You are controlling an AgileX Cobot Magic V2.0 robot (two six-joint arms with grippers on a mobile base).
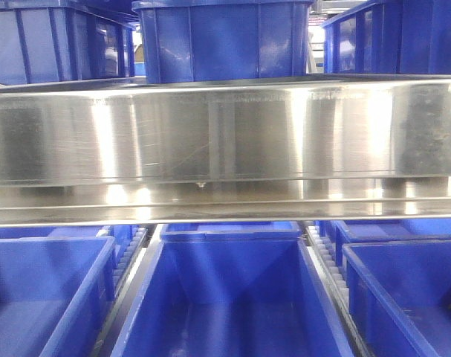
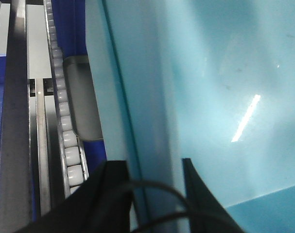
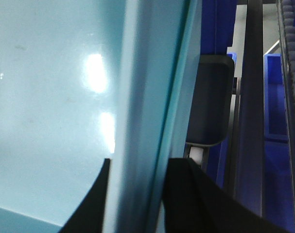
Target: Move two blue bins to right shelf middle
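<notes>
In the front view, the mirror-like front rail [image 1: 225, 134] of the steel rack tier is seen across the frame, with dark blue bins [image 1: 225, 41] above and below it. In the left wrist view, the thick rim of a pale blue bin [image 2: 225, 97] is clamped between the fingers of the left gripper [image 2: 154, 194], just beside a roller track [image 2: 64, 121]. In the right wrist view, a rim of the pale blue bin [image 3: 50, 97] is pinched likewise by the right gripper [image 3: 137, 204].

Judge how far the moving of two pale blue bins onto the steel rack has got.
Done: nothing shown; front view holds only dark royal-blue plastic bins around the shiny stainless-steel rail. In hand: left gripper and right gripper each clamp the thick rim of a pale sky-blue plastic bin. Left: seating it, then the second bin.
</notes>
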